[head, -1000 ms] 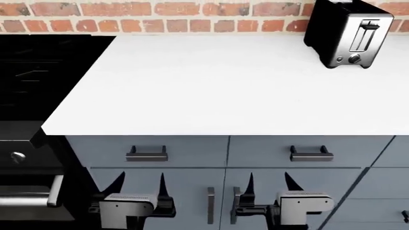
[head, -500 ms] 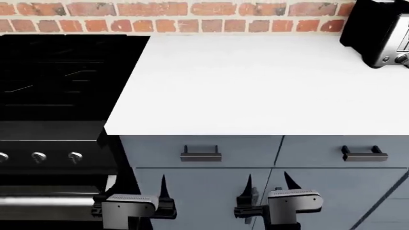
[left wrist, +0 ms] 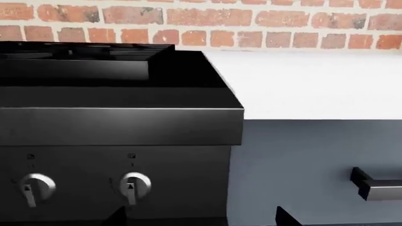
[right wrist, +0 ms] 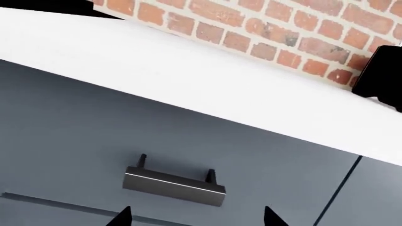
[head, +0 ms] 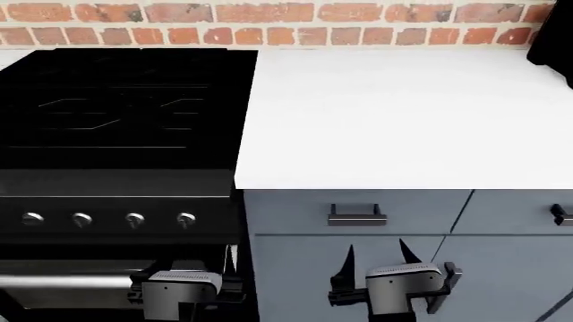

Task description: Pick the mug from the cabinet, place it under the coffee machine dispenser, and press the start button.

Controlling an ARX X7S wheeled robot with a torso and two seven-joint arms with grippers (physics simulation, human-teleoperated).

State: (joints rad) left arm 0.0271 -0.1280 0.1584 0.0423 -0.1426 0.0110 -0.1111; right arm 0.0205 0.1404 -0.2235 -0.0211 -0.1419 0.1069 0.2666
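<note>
The mug, the coffee machine dispenser and the start button are out of view in every frame. In the head view my left gripper (head: 198,263) hangs low in front of the black oven door, open and empty. My right gripper (head: 378,257) hangs beside it in front of a grey cabinet front, also open and empty. The left wrist view has the left gripper (left wrist: 199,218) spread wide, facing the stove's knob panel (left wrist: 132,184) and the edge of the grey cabinet. The right gripper (right wrist: 196,217) is spread wide just below a drawer handle (right wrist: 172,184).
A black stove (head: 125,100) fills the left, with several knobs (head: 134,219) on its front. A white counter (head: 394,114) runs to the right under a brick wall (head: 268,13). A black toaster (head: 557,47) shows at the far right edge. Grey drawers with bar handles (head: 356,216) sit below.
The head view has slid left along the counter: the stove takes up far more of the frame and the toaster has nearly left it. Both grippers remain open and low.
</note>
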